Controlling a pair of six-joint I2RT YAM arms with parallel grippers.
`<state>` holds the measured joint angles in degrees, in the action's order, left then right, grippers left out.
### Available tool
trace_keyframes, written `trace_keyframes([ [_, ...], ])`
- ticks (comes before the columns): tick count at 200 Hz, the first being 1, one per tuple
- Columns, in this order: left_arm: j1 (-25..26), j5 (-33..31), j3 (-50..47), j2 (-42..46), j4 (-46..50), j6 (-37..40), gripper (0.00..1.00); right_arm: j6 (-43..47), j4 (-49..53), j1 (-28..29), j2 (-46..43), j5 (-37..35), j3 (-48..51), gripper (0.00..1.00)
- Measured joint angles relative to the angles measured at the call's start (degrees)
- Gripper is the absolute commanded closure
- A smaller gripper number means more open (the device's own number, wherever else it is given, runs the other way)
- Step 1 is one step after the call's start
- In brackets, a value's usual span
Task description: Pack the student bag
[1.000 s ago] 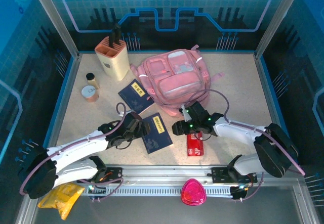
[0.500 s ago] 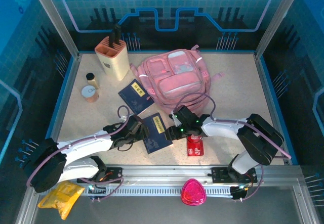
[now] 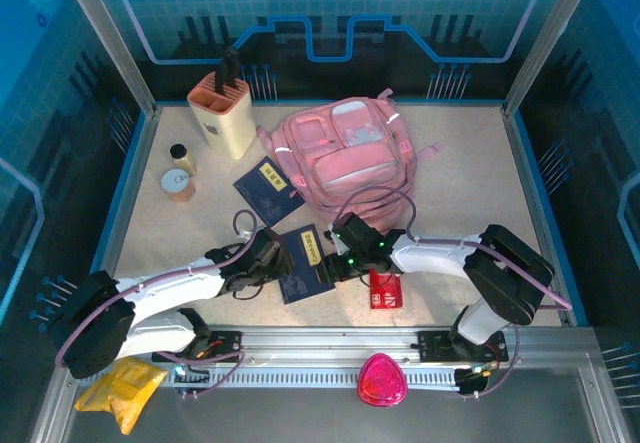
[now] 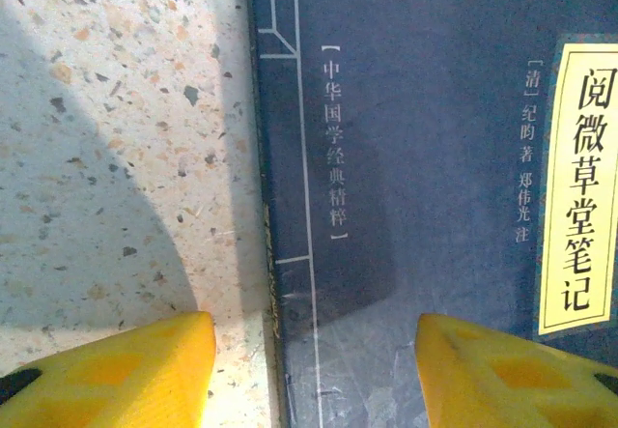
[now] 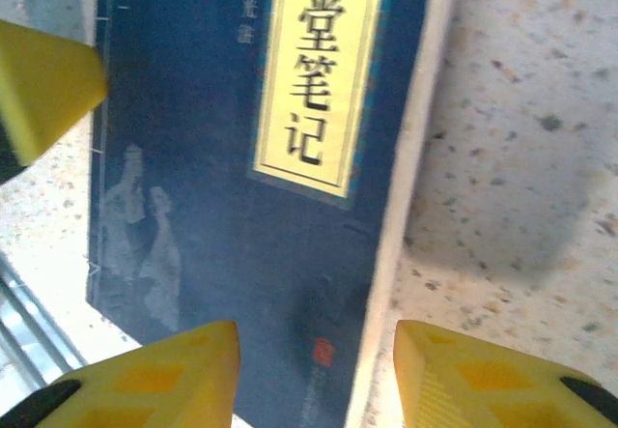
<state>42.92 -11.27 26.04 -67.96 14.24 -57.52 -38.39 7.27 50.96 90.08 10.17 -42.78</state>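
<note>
**Twin white-and-black arms with yellow fingers**

The left arm [image 3: 165,291] and the right arm [image 3: 440,253] have the same build: smooth white shells on the links, bulky rounded black housings at the joints, and black brackets at each base. A mauve cable [image 3: 372,195] runs along each arm and loops free near the wrist. Small green lights glow on the right arm's black wrist block [image 3: 358,244]. In the wrist views, the left gripper [image 4: 314,336] and the right gripper [image 5: 319,341] carry blocky, bright yellow fingers [image 4: 116,375] with wedge-shaped tips, black at the outer lower corners.
</note>
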Motion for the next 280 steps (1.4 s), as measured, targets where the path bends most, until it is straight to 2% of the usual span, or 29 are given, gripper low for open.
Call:
trace_keyframes([
  [34, 0.0, 1.0, 0.0, -1.3, -0.7, 0.0, 0.47, -0.9, 1.3, 0.0, 1.0, -2.1, -0.5, 0.49],
  [97, 0.0, 1.0, 0.0, -1.8, -0.7, 0.0, 0.51, -3.3, 0.4, 0.0, 1.5, -1.6, -0.5, 0.48],
  [158, 0.0, 0.7, 0.0, -1.8, -0.7, -0.1, 0.55, -4.9, -1.9, 0.0, 2.0, 2.5, -0.8, 0.46],
  [230, 0.0, 0.2, -0.4, -1.7, -1.0, -0.7, 0.58, -6.2, -2.4, -0.5, 0.8, 6.0, -0.9, 0.49],
  [246, 0.0, 0.2, -0.5, -1.7, -1.1, -0.7, 0.59, -6.3, -2.4, -0.5, 0.6, 6.2, -0.9, 0.48],
  [268, 0.1, 0.1, -0.5, -1.7, -1.3, -0.7, 0.6, -5.8, -0.4, -0.4, 0.7, 4.7, -1.7, 0.39],
  [280, 0.2, 0.1, -0.5, -1.8, -1.3, -0.7, 0.6, -5.0, 0.5, -0.4, 1.0, 2.9, -2.4, 0.38],
])
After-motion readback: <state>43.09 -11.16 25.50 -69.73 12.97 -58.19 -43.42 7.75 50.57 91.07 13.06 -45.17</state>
